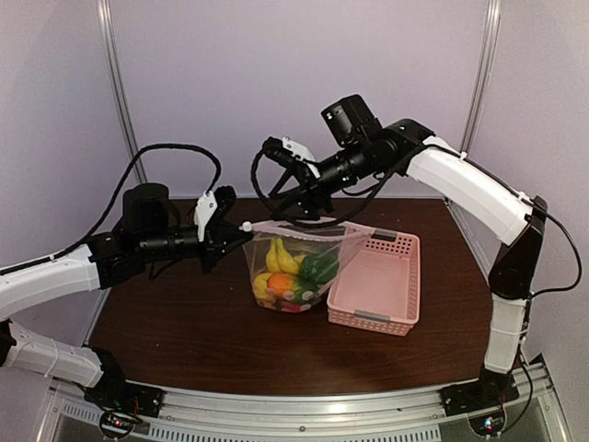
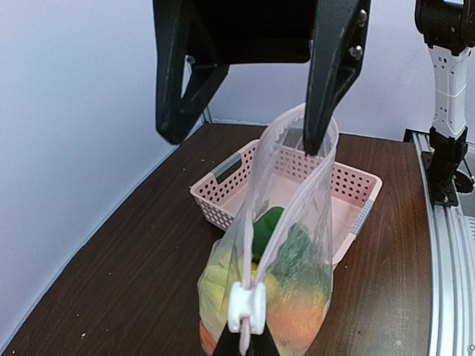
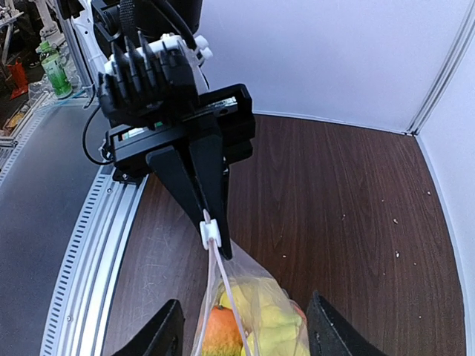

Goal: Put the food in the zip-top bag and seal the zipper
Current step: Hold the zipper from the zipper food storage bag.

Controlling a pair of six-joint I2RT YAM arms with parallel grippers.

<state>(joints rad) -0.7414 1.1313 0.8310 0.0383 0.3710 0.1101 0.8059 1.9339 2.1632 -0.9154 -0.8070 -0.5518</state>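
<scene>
The clear zip-top bag point(image 1: 296, 267) hangs upright over the table, holding a yellow banana point(image 1: 281, 258), an orange point(image 1: 279, 283) and a green pepper point(image 1: 318, 268). Its zipper tracks spread apart from the white slider point(image 2: 246, 306), so the mouth is open. My left gripper point(image 1: 236, 230) is shut on the zipper strip's end right beside the slider point(image 3: 211, 233); its fingers point(image 3: 202, 185) are pressed together. My right gripper point(image 1: 308, 210) is partly open above the bag's far end. Neither of its fingers point(image 2: 326, 81) reaches the mouth rim yet, and the two stay apart.
The pink slatted basket point(image 1: 379, 287) stands empty on the brown table just right of and behind the bag point(image 2: 286, 245). White walls close the back and sides. The metal rail with the arm bases runs along the near edge point(image 1: 304, 414).
</scene>
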